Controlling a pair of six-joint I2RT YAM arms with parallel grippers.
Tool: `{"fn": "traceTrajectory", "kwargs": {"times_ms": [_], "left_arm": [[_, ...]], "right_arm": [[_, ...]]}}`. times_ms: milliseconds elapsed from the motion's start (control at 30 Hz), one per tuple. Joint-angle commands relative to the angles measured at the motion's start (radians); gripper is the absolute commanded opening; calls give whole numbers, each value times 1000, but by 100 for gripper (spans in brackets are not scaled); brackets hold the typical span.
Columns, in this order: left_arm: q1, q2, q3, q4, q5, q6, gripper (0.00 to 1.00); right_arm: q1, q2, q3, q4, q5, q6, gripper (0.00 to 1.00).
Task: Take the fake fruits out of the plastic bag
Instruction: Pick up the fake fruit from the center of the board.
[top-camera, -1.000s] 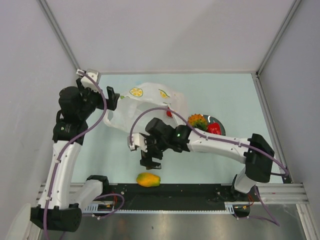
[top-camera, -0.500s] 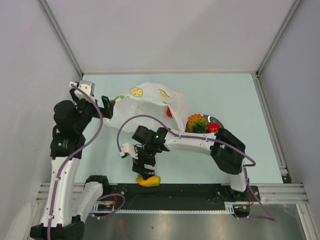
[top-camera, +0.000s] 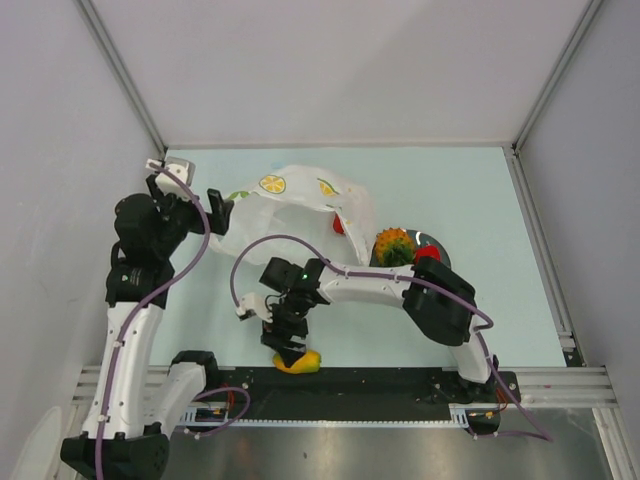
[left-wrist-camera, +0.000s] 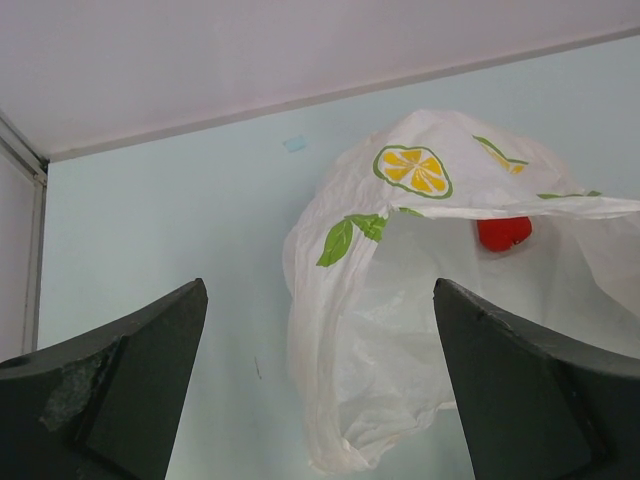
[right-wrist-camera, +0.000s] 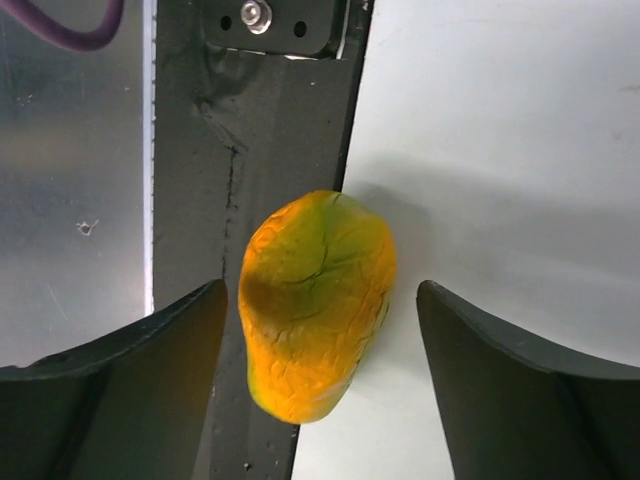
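Hanging low over the near edge of the table (right-wrist-camera: 500, 150), my right gripper (right-wrist-camera: 320, 300) points down at a slant, the arm folded at the elbow and stretched across toward my left side; its jaws stand apart and grip nothing; the yellow-orange mango (right-wrist-camera: 315, 300) lies directly between them, a narrow gap on either side and the gap narrower at the finger (right-wrist-camera: 130, 380) on the left of the wrist view; the fruit rests half on the pale table and half on the black rail (right-wrist-camera: 260, 150) at its edge. From above, the same gripper (top-camera: 285, 345) covers part of the mango (top-camera: 305, 362), which is well clear of the plastic bag (top-camera: 290, 205). My left arm stands upright, its gripper (left-wrist-camera: 318, 330) raised and level, jaws spread wide and empty; the plastic bag (left-wrist-camera: 400, 330) lies just beyond the fingertips, its mouth gaping toward them; a small red fruit (left-wrist-camera: 503, 232) shows inside, under the printed fold, beyond the right-hand finger. The pineapple (top-camera: 395, 243) and the red pepper-like piece (top-camera: 428, 255) sit outside the bag, far from both sets of jaws.
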Motion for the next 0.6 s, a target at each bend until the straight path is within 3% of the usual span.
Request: {"fn": "traceTrajectory", "kwargs": {"times_ms": [0,100,133,167,233,433,533,567], "left_arm": [[8,39,-4,38,26,-8,100],[9,72,21,33,33,-5,100],[9,93,38,33,36,-2,100],[9,107,47,33,40,-2,100],[9,144,76,27,43,-1,100],[9,230,189,-34,52,42,100],[9,274,245,-76,44,82,100],[8,291,265,-88,43,93,100]], "right_arm": [[-10,27,18,43,-31,14,77],[-30,43,43,15,-43,7,72],[-38,47,58,-3,-55,1,65],[-47,50,73,-19,-60,-13,47],[-51,44,107,-63,-53,-71,30],[-155,-87,223,-83,-139,-113,22],[-300,-127,386,-40,-324,15,21],[-329,-117,458,-30,-359,181,21]]}}
